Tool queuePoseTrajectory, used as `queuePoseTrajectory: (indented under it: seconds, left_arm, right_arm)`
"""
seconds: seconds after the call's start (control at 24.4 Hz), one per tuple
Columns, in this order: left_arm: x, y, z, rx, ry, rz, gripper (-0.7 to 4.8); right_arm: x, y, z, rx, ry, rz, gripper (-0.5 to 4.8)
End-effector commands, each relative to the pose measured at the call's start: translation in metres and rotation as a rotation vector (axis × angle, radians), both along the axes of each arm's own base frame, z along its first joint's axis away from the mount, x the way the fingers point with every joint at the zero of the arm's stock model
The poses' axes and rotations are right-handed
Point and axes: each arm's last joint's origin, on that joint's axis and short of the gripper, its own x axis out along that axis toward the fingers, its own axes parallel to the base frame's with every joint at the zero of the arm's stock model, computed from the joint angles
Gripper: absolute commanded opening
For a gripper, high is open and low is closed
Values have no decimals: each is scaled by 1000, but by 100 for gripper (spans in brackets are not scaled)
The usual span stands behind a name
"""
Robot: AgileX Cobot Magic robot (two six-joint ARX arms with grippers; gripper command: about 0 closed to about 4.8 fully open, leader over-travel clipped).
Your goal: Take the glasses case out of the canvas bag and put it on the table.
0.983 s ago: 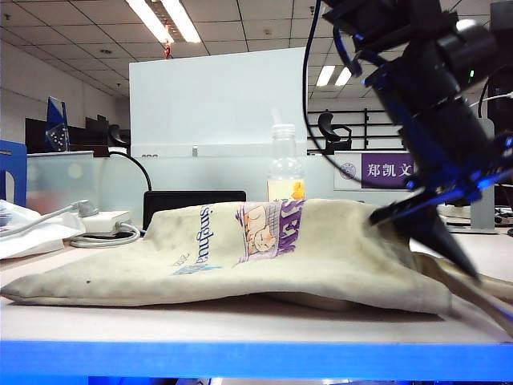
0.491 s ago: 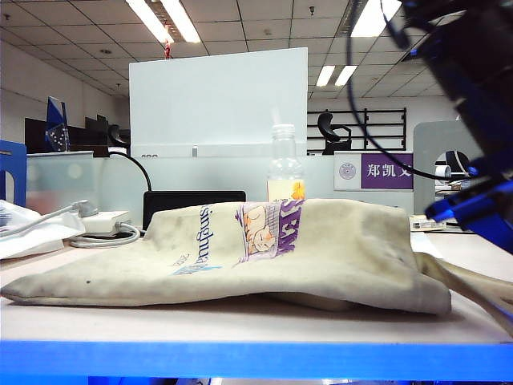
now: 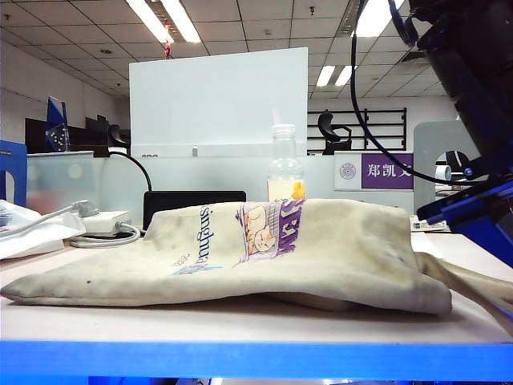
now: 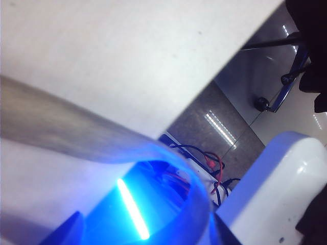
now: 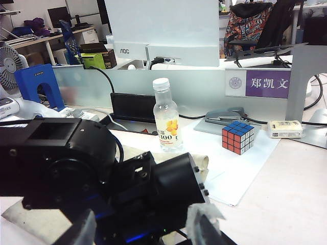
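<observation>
- The canvas bag (image 3: pixel 321 249) lies on the counter (image 3: pixel 240 325), with its straps (image 3: pixel 473 282) trailing off the right end, so I'd guess that's where the mouth is.
- The glasses case doesn't show in any view. My guess is it's inside the bag; the right half is raised in a hump.
- The left arm (image 3: pixel 481 216) has reached across and hangs at the right edge of the exterior view, above the strap end. Its wrist camera is a blur of counter and blue glow, so I can't tell how wide the left fingers are or whether they hold anything.
- The right fingers (image 5: pixel 203 220) are held up high, spread apart with nothing between them.
- To do this step well, I'd have one arm lift the top layer of canvas by the rim and keep it up, so the other can slide in low and flat along the counter instead of poking down through the fabric.
- Grab the case across its narrow side and pull straight out of the mouth – don't drag the whole bag along.
</observation>
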Motion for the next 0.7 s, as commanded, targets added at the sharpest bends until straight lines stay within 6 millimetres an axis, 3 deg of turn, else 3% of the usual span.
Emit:
queuePoseTrajectory:
  seconds: [0.04,0.7]
  left_arm:
    - [-8,-5,2,-23,2,-25,318]
    - [-25,-16,-10,-50,79,-81,318]
  right_arm:
    - [-1,-1,2,1,-19,-7,252]
    - [-1,-1,2,-2,-20,-19,252]
